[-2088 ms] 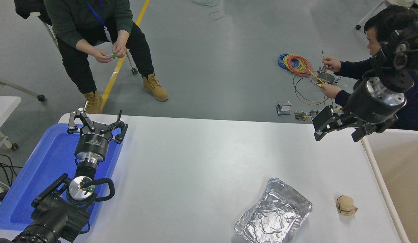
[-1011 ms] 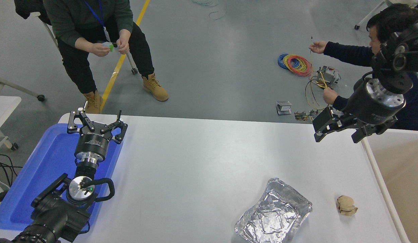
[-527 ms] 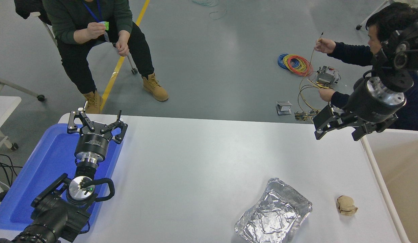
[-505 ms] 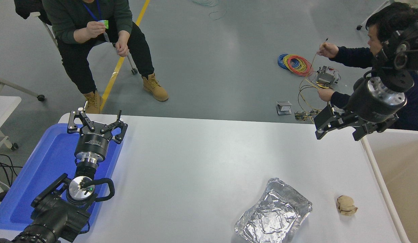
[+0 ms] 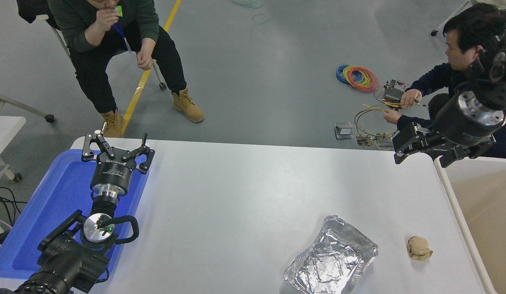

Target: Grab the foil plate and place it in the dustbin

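The shiny crinkled foil plate (image 5: pixel 331 259) lies on the white table (image 5: pixel 245 192) near its front edge, right of centre. The dustbin (image 5: pixel 478 212) with its off-white rim and beige inside stands against the table's right side. My right gripper (image 5: pixel 421 152) hangs open and empty above the table's far right corner, well beyond the foil plate. My left gripper (image 5: pixel 116 149) is parked open over the blue tray at the lower left.
A blue plastic tray (image 5: pixel 40 212) lies at the table's left end. A small crumpled tan paper ball (image 5: pixel 419 248) rests right of the foil plate. One person (image 5: pixel 110 45) sits beyond the far left; another person (image 5: pixel 453 77) handles cables on the floor at the far right.
My right gripper has shifted a little to the right, toward the dustbin's far corner. The foil plate and left arm have not moved. Both people moved their hands.
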`<move>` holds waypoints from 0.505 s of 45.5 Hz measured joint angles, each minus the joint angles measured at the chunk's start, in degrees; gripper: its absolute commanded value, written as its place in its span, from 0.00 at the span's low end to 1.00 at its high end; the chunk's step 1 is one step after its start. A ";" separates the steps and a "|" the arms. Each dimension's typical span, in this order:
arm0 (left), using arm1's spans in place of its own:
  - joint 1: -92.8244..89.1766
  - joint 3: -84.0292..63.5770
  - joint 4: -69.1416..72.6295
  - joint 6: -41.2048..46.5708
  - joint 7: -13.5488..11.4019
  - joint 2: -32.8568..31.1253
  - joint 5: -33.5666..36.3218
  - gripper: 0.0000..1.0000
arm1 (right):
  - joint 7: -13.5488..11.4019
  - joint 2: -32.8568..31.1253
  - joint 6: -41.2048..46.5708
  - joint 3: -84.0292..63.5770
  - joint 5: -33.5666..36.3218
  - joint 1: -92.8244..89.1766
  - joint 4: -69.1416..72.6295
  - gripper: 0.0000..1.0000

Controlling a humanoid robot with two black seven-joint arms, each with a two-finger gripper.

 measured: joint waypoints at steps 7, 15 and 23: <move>0.00 0.00 0.00 0.00 0.00 0.00 0.00 1.00 | 0.00 0.35 -5.32 0.23 1.33 -3.50 -0.01 1.00; 0.00 0.00 0.00 0.00 0.00 0.03 -0.01 1.00 | -0.03 0.53 -9.65 0.81 2.93 -6.81 1.54 1.00; 0.00 0.00 0.00 0.00 0.00 0.01 0.00 1.00 | -0.04 0.48 -12.62 1.46 5.44 -9.71 4.88 1.00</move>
